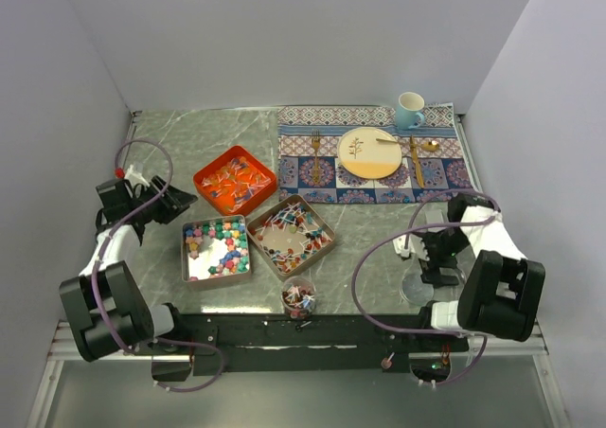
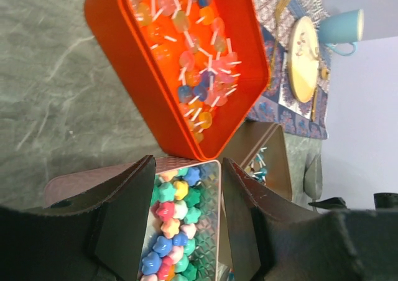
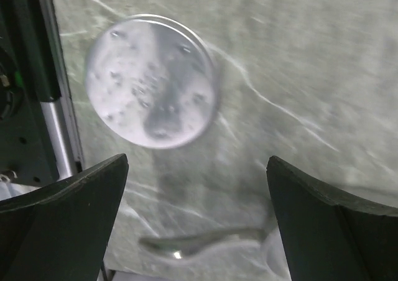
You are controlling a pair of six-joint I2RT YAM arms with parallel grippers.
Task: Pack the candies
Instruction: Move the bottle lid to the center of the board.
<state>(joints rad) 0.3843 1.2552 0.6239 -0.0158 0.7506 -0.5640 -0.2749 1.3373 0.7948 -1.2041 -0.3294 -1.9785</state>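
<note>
From above, catching the left gripper (image 1: 182, 204) poised just left of the orange tray (image 1: 210, 166) and over the far-left corner of the mirrored tin (image 1: 184, 250), part open and pinching nothing. Finding the candies (image 1: 222, 234) heaped as chunky lumps in that tin, with stick ones in the brown box (image 1: 314, 216) to its right, stick ones in the orange tray, and a few already in the little cup (image 1: 290, 301) at the near edge. Over on the right, spotting the right gripper (image 1: 431, 248) above a clear lid (image 1: 424, 289). Switching to the left wrist: looking down between parted fingers (image 2: 124, 212) at pink, blue and green lumps, nothing held. Probably lining up a pick, so best to drop straight over one lump at the pile's edge, close gently, and lift clear of the tin wall before swinging toward the cup. Switching to the right wrist: blurred, fingers (image 3: 68, 194) set wide with nothing between, showing the round lid flat on the table ahead and a slim utensil nearer, too smeared to name.
</note>
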